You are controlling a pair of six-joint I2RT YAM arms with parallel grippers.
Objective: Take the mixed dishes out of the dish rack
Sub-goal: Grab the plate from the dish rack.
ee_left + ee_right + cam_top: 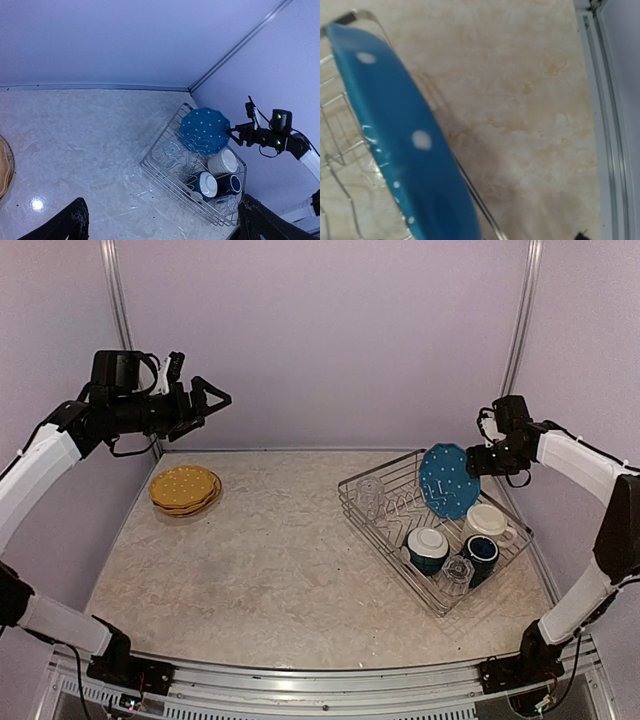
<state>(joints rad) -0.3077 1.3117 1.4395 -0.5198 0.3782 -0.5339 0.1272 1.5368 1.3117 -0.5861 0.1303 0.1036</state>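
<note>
At right of the top view, dish rack point(385, 545): silver wire basket, set at an angle on the marbled table point(280, 570), holding every item below but the last.
Blue white-dotted plate point(448, 480): on edge at the rack's far corner, leaning against the wire; it fills the left of my right wrist view.
My right gripper point(470, 462): at that plate's right rim. My fingers are out of my own wrist view, so I cannot tell whether they hold it.
My left gripper point(222, 397): high at upper left, fingers point(75, 222) spread wide, holding nothing.
Cream mug point(488, 523), navy mug point(480, 555), teal bowl point(428, 548): packed close below the plate.
Clear glasses point(370, 495): one at the left corner, one at the near corner.
Orange plates point(185, 490): stacked on the table, centre left, well apart from the rack.
Risk, slip: a hold on the rim alone could let the glazed plate swing or drop onto the cream mug.
Risk, snag: the lower edge may catch a tine and drag the rack, and my left gripper is too far off to steady it.
Writing: none readable; no brands or labels seen.
</note>
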